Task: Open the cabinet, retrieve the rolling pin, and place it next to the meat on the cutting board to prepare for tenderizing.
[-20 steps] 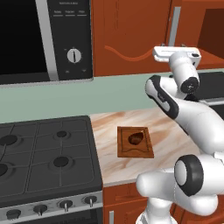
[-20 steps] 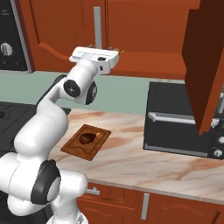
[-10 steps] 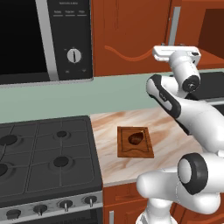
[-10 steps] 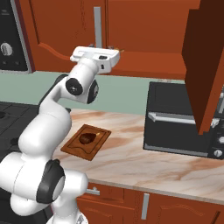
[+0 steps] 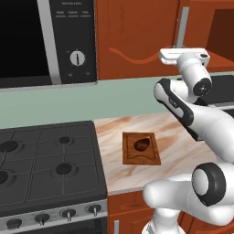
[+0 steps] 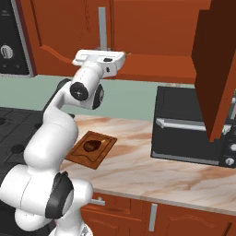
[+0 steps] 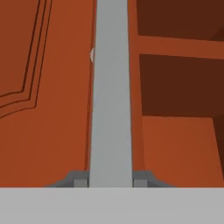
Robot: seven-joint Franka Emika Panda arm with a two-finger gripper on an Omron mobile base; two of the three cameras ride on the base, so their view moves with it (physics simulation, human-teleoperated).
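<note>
My gripper is shut on the long grey bar handle of the cabinet's left door, which stands closed. Both fingertips press the bar's sides. The white hand sits high at the handle's lower end. The cabinet's right door hangs swung open, and dark shelf space shows beside the handle. On the marble counter, the cutting board carries the meat. The rolling pin is hidden.
A black microwave hangs left of the cabinet above the stove. A black toaster oven stands on the counter under the open door. Bare marble counter lies between it and the board.
The jaws have closed from wide open onto the handle bar. The hand has barely shifted, and the door has not moved.
</note>
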